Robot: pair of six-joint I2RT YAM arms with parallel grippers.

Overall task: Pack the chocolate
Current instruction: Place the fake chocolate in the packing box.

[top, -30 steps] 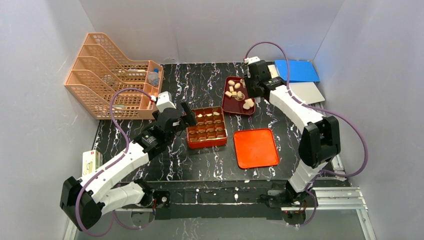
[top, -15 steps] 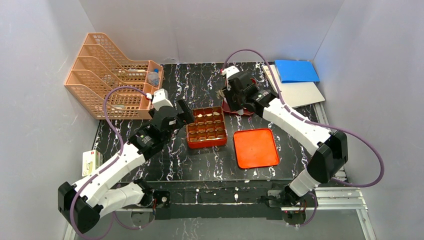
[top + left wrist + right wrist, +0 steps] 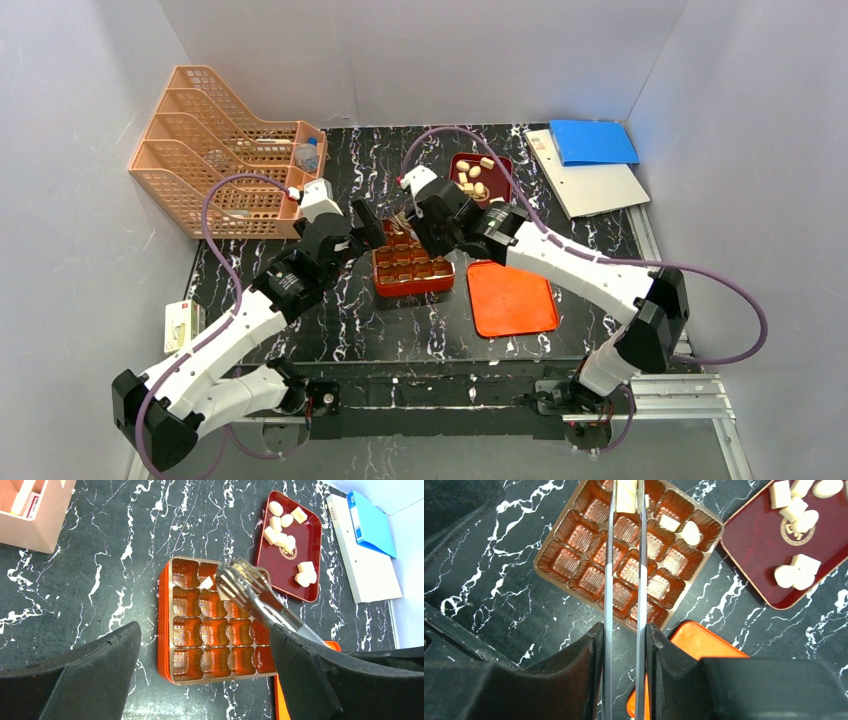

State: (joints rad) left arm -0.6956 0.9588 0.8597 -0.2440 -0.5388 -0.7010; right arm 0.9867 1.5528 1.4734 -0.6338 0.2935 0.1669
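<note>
While the left claw hung open and empty beside the box, the right claw squeezed tongs over its far row, apparently delivering a chocolate; most lay in the red tray.

Black white-veined marble table, pale grey walls behind and beside it, metal rails at its near edge, even light
</note>
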